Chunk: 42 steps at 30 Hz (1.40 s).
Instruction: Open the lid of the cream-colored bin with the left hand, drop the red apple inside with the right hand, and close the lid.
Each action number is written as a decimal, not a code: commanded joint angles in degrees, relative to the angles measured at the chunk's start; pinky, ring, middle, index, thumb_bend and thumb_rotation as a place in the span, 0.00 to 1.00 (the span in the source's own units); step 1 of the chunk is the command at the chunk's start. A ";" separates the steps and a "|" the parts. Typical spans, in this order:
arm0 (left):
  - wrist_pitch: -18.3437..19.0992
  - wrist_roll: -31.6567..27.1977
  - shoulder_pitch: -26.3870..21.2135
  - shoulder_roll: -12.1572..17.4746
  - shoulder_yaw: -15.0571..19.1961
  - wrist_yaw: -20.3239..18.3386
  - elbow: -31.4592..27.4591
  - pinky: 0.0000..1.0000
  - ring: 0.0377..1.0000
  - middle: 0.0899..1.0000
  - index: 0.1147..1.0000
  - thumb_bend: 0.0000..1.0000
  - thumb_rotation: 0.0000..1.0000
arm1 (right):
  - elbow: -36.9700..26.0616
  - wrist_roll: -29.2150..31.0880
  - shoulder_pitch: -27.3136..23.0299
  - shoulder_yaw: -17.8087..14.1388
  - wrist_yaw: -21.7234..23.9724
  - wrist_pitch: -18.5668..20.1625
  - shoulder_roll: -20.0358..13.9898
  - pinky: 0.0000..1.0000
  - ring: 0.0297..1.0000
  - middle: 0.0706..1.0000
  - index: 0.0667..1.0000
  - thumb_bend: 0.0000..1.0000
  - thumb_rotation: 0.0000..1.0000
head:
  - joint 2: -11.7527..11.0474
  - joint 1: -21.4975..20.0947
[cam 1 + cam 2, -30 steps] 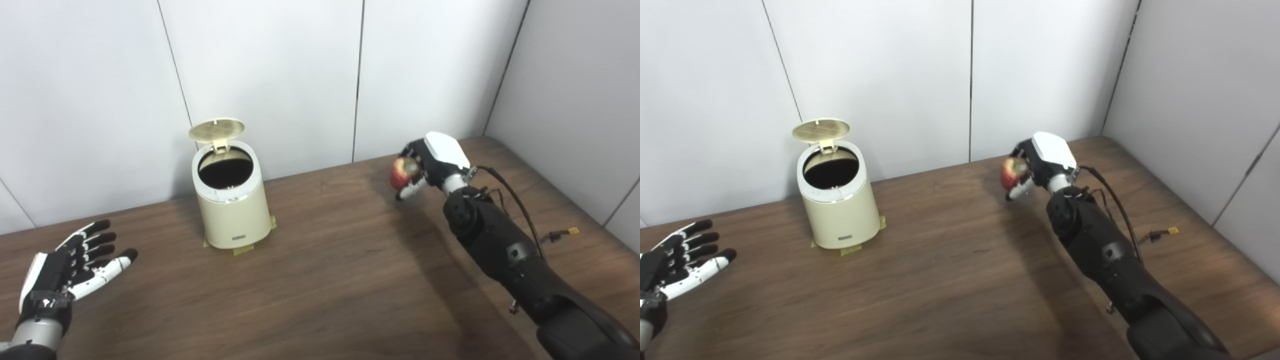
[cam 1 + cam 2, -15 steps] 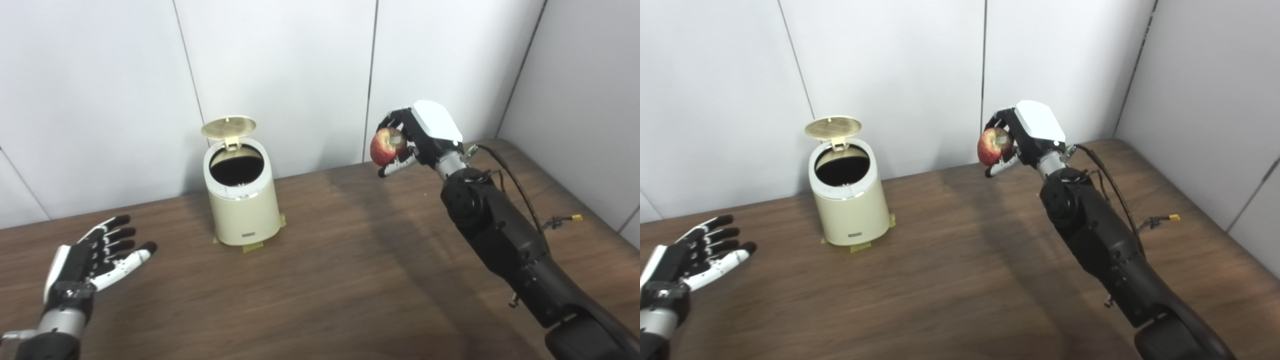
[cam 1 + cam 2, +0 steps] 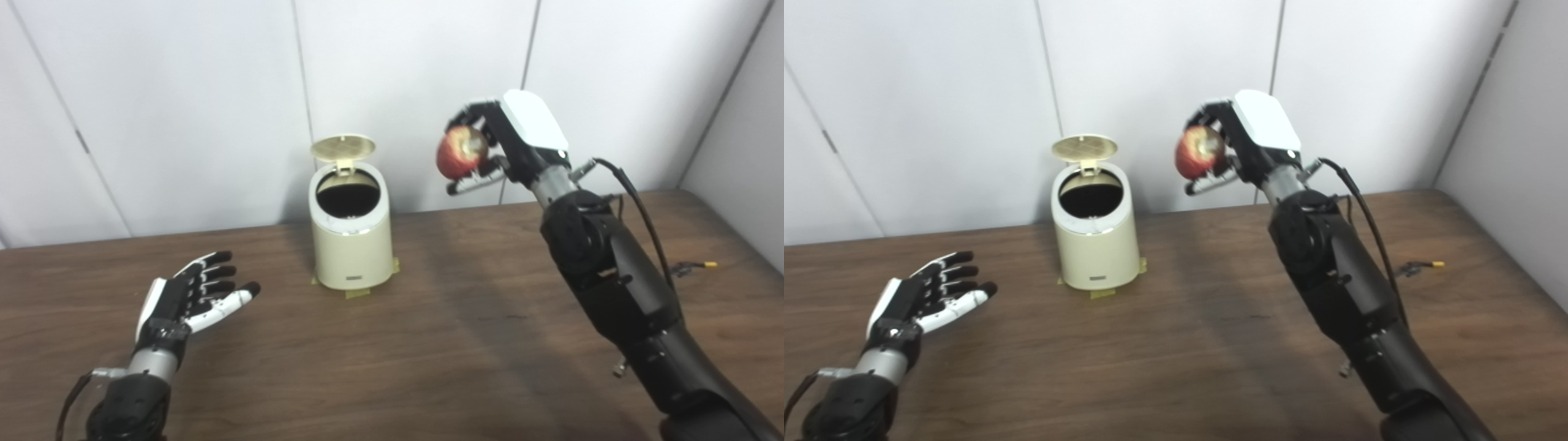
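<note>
Left eye view shows the right hand [image 3: 499, 144] grasping the red apple [image 3: 461, 152] aloft, up and right of the cream-colored bin [image 3: 351, 229] with its raised lid [image 3: 342, 147], while the left hand [image 3: 190, 299] waits released.

No readable text anywhere — the one candidate is a small dark label [image 3: 354, 279] low on the front of the cream-colored bin [image 3: 351, 245], and its characters are too small to make out. Nothing legible on either hand — no brands, numbers or signs.
</note>
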 commanded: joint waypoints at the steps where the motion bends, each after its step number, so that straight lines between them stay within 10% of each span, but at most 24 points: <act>1: -2.20 0.67 -1.41 0.12 0.00 1.15 -1.04 0.67 0.73 0.76 0.81 0.78 0.24 | -1.37 -0.80 -3.84 -0.17 0.26 -0.88 -0.09 0.39 0.38 0.46 0.48 0.50 0.00 | -0.16 0.60; 21: -1.80 0.54 -0.23 -1.83 -0.51 2.06 -2.67 0.67 0.74 0.78 0.82 0.77 0.24 | 7.54 -2.11 -11.53 4.19 0.18 -4.70 8.49 0.41 0.39 0.46 0.47 0.50 0.00 | -0.05 2.55; 42: -1.69 1.60 0.20 -2.30 -0.82 3.00 -2.57 0.64 0.72 0.76 0.81 0.77 0.24 | 7.52 -1.74 -9.24 4.62 1.10 -6.10 9.35 0.33 0.38 0.46 0.48 0.50 0.00 | 0.57 3.10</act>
